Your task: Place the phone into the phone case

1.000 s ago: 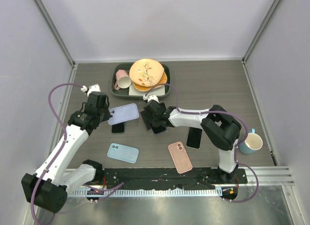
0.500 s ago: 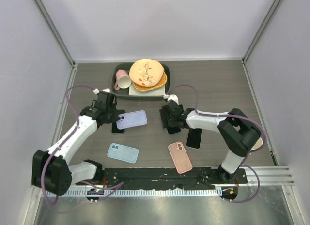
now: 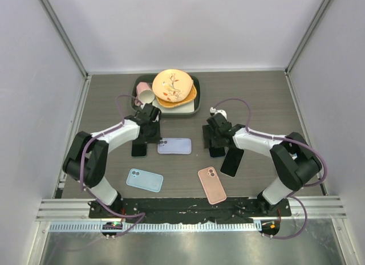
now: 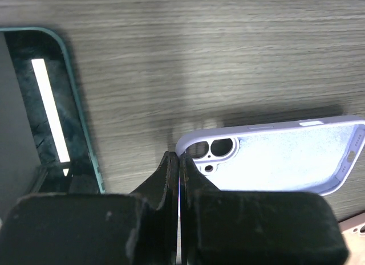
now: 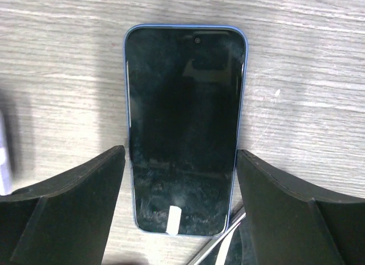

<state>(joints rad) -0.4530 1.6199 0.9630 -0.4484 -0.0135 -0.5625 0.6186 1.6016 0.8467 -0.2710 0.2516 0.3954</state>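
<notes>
Jaws of the left gripper point(image 4: 179, 162) are pressed together on the purple case point(image 3: 174, 146) rim; the right gripper point(image 5: 179, 154) is spread wide around the phone point(image 5: 185, 94), gripping it by its sides.
Within 1 second the case came to the middle of the table point(image 3: 256, 105) and the right gripper moved this phone to the right. From above the phone is mostly covered; whether the case is lifted, I cannot tell.

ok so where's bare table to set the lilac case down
Bare wood lies back right, between the tray and the right wall, and back left beside the tray. The middle is crowded: lilac case, blue case, pink case and black phone lie close together.
</notes>
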